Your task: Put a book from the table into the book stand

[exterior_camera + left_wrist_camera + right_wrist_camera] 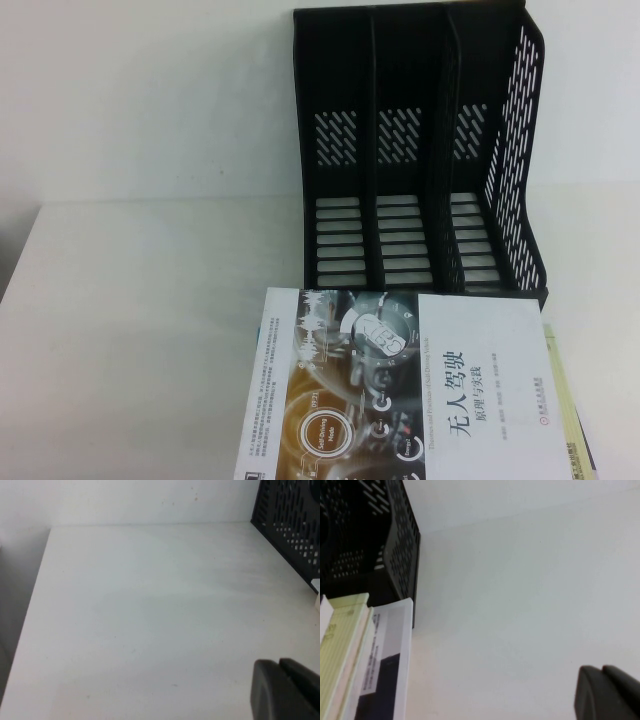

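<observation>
The book (pixel 400 390), white cover with a black Chinese title and a dark dashboard half, lies flat at the front of the white table (pixel 150 330), just in front of the black three-compartment book stand (pixel 515 150). All three compartments stand empty. Neither gripper shows in the high view. My left gripper (pixel 279 667) is shut and empty over bare table, with the stand's wall (pixel 292 520) off to its far side. My right gripper (pixel 602 672) is shut and empty over bare table, well apart from the stand (pixel 400 555) and the stacked book edges (pixel 380 670).
A yellow-green book (pixel 570 400) pokes out from under the book on the right; it also shows in the right wrist view (pixel 340 645). A white wall rises behind the stand. The table's left edge (pixel 20 260) drops off to a grey floor.
</observation>
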